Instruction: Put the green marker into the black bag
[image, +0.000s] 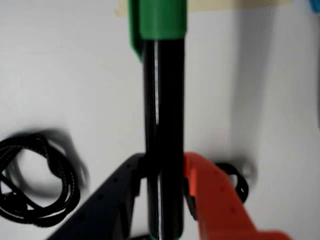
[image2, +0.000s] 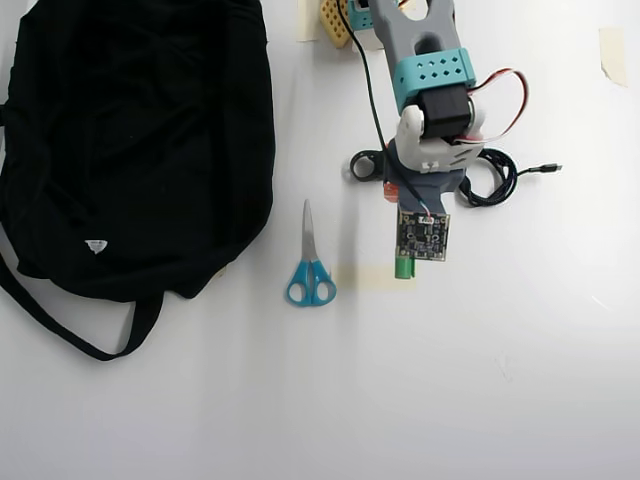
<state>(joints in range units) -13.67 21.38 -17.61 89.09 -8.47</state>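
Now the claw (image: 161, 197) is clamping the green marker's (image: 162, 100) black barrel.
Gripping low is leaving the capped end free; the marker is held above the table, well apart from the black bag (image2: 130, 140) in the far-left corner in the overhead view.

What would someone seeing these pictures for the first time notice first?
In the overhead view, the big black bag fills the upper left of the white table. In the wrist view, the pincer is shut on the green marker, its green cap pointing up the picture. Blue-handled scissors lie between bag and arm.
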